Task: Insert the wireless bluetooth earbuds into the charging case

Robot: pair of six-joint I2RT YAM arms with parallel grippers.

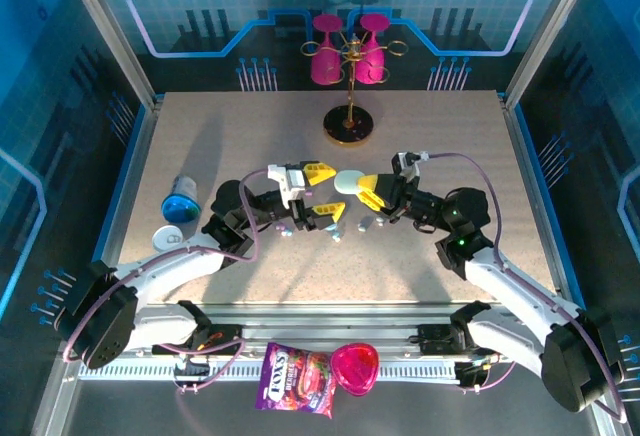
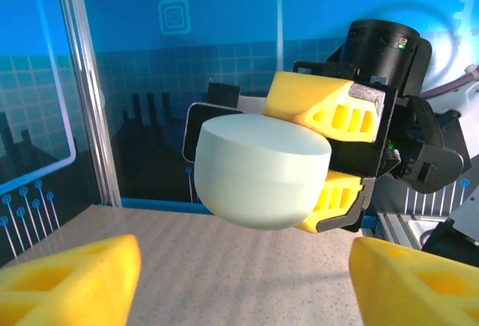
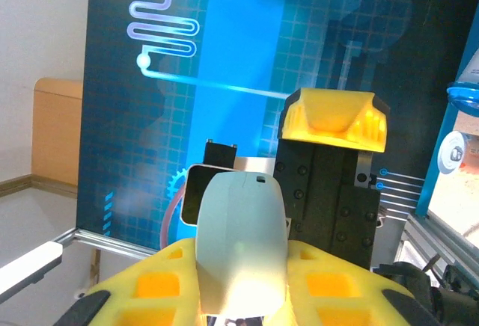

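1. Tiny earbuds (image 1: 365, 224) lie scattered on the table (image 1: 250, 126), on the near-edge side of both grippers
2. The left gripper (image 1: 324, 192), jaws spread and empty, hangs just beyond them, so it looks best placed to grip the case in the right gripper
3. The right gripper (image 1: 368, 192) pinches the pale charging case (image 1: 349, 182) above the table's centre, facing the left gripper

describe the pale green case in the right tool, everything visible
The charging case is a pale mint, smooth, matte-looking plastic pebble with one flat face and rounded sides. It looks closed; no gap shows. A small dark slot sits near one end. The right tool clamps it from two sides, clear of the table, mid-table ahead of both arms. Nothing else touches it.
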